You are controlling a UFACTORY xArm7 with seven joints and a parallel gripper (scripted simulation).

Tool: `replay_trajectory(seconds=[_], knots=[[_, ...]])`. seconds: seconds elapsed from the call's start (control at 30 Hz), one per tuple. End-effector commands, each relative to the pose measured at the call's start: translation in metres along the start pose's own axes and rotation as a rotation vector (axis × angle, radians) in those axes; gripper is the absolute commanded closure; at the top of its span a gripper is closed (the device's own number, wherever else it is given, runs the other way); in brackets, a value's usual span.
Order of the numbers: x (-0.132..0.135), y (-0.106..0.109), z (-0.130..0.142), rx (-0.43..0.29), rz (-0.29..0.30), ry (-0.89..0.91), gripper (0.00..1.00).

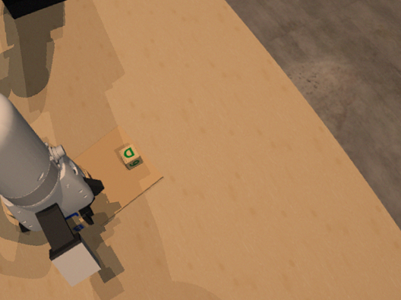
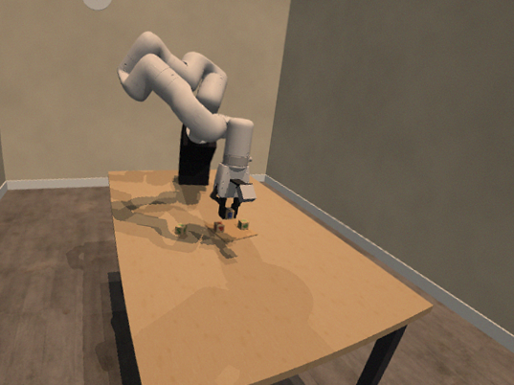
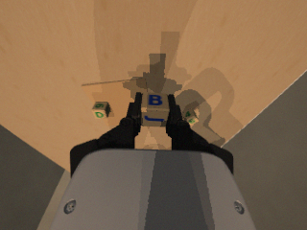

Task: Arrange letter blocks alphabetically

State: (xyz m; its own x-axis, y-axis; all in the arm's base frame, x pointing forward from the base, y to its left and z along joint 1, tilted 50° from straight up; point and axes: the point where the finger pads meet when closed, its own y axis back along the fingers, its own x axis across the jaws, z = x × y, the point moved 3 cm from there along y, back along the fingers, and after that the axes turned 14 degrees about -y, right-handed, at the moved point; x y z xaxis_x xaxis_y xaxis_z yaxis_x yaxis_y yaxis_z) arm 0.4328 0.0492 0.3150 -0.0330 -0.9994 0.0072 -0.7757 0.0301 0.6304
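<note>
1 block lettered blue B [image 3: 154,109] gripped in hand [image 3: 154,126], green D block [image 1: 130,155] on mat [image 1: 111,171]

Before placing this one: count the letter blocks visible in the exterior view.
4: the B block in the pincer, R block and D block on the mat, one block off it.

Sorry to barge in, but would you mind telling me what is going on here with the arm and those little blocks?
The arm's gripper is shut on the B block and holds it in the air above the near edge of the mat. The D block and the red-lettered block lie on the mat, and a fourth block sits off it on the table. The B block has not yet been set down.
</note>
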Motion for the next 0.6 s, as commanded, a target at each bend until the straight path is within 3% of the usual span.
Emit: replay_trajectory(seconds=[0.0,0.57], knots=[[-0.004,0.002,0.006,0.002,-0.002,0.139,0.73],[-0.018,0.004,0.037,0.007,0.000,0.624,0.73]])
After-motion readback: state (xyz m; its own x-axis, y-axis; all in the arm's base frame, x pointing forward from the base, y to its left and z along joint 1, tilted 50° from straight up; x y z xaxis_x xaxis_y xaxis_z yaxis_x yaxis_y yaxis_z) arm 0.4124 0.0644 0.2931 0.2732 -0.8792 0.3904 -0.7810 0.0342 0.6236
